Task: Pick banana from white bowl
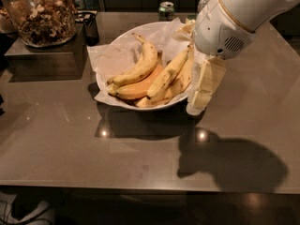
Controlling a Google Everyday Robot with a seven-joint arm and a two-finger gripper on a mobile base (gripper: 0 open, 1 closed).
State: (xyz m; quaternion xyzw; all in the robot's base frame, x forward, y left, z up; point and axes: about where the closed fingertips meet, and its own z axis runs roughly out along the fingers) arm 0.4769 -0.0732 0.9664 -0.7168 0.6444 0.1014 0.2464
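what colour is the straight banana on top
Banana: yellow, brown freckles, camera view; end effector hangs beside the bowl rim.

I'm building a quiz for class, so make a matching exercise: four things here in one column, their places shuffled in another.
1. freckled, fairly straight yellow banana
2. green metal can
3. glass jar of nuts
4. cream robot gripper

A. on the dark box, far left
B. beside the right rim of the wide white bowl
C. in the white bowl
D. behind the bowl

Pairs: 1-C, 2-D, 3-A, 4-B
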